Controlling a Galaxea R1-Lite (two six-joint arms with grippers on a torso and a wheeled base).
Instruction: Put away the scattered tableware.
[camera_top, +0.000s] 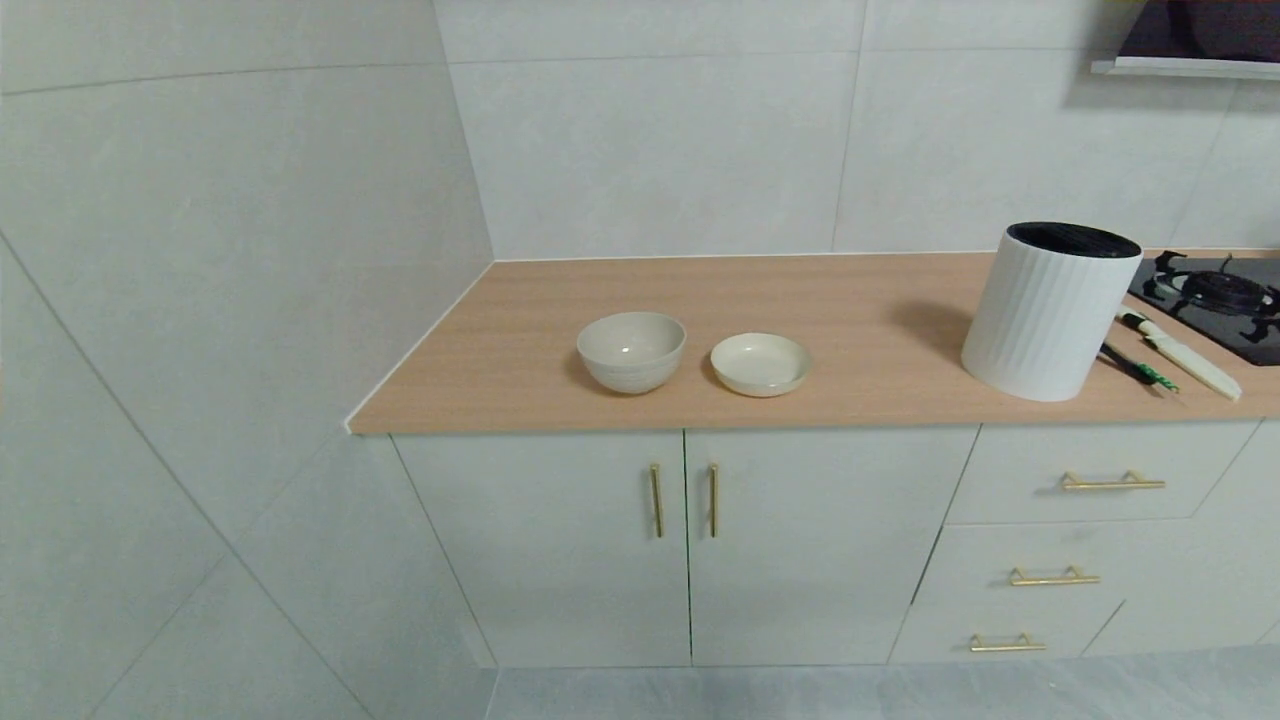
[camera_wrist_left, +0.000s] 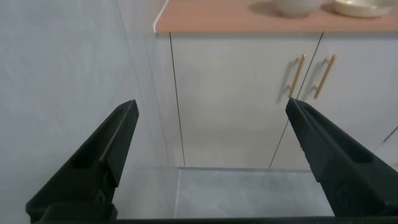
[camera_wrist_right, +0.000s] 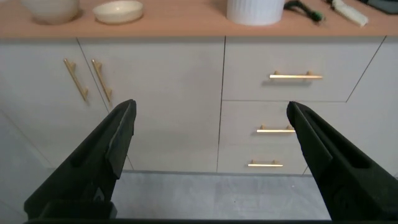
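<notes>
Well left of the ribbed white container (camera_top: 1050, 312), bowl (camera_top: 631, 350) and dish (camera_top: 760, 363) sit upright; just right, pale utensil (camera_top: 1187, 359) and green-tipped utensil (camera_top: 1140, 368) lie parallel, slanted. Left gripper (camera_wrist_left: 211, 106) and right gripper (camera_wrist_right: 210, 106) both gape open

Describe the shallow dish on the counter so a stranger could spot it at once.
Start at the long wood-coloured countertop. Near its front edge, left of the tall white ribbed cylindrical container, two pale round vessels sit side by side. The cream shallow dish is the right-hand one, low and wide, unlike the deeper greyish bowl on its left.
</notes>
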